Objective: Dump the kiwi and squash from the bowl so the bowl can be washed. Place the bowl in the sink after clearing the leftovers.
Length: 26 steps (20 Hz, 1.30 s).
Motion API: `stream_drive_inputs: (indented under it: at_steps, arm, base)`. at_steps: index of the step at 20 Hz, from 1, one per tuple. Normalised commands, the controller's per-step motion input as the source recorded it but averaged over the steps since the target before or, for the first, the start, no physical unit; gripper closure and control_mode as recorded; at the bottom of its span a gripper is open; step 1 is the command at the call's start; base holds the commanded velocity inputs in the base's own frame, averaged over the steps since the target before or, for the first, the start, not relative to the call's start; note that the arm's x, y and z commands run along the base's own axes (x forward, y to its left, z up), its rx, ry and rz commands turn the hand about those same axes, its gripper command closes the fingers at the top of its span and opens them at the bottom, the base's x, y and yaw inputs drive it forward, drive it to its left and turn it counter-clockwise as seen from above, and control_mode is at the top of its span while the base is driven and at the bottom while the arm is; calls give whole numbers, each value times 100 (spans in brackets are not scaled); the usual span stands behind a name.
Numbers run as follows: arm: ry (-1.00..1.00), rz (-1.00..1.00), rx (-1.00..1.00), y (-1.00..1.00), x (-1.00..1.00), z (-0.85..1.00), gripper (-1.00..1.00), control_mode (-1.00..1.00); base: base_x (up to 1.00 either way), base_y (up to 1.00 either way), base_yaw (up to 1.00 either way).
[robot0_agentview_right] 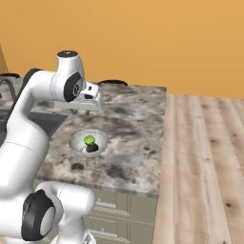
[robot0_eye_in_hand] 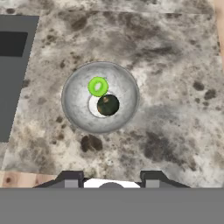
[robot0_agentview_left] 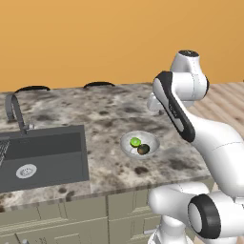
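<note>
The whitish-grey bowl (robot0_eye_in_hand: 75, 114) (robot0_agentview_left: 151, 140) (robot0_agentview_right: 77, 142) stands upright on the speckled stone counter. Inside it lie the lime-green kiwi (robot0_eye_in_hand: 97, 86) (robot0_agentview_left: 136, 141) (robot0_agentview_right: 89, 140) and, touching it, the dark squash (robot0_eye_in_hand: 107, 105) (robot0_agentview_left: 143, 149) (robot0_agentview_right: 92, 148). My gripper (robot0_eye_in_hand: 110, 178) (robot0_agentview_right: 81, 112) hangs well above the bowl, pointing down, open, with nothing between its fingertips (robot0_eye_in_hand: 70, 177). The dark-grey sink (robot0_agentview_left: 47, 157) (robot0_eye_in_hand: 13, 74) is recessed in the counter to the bowl's left, apart from it, with a round silver drain (robot0_agentview_left: 26, 170).
A grey faucet (robot0_agentview_left: 16, 114) stands behind the sink. The counter's front edge (robot0_agentview_left: 143, 188) runs close below the bowl, with cabinet drawers under it. Wooden floor (robot0_agentview_right: 205, 162) lies past the counter's right end. An orange wall is behind.
</note>
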Motion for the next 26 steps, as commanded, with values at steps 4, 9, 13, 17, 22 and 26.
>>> stream_drive_inputs:
  at_steps: [4,9,13,17,22,26]
  arm:
    - [0,-1,3,-4,-4,-7,-100,-100]
    - [6,-7,7,-23,-2,-52,-100,-100]
    - [9,-7,9,-28,0,-68,-100,-100]
    - [14,-7,5,-8,9,-64,-100,-100]
    - [18,-7,2,-5,28,-60,-100,-100]
    - [15,-4,3,0,29,-48,-100,-100]
  base:
    - [0,0,0]
    - [0,0,0]
    - [0,0,0]
    - [0,0,0]
    - [0,0,0]
    - [0,0,0]
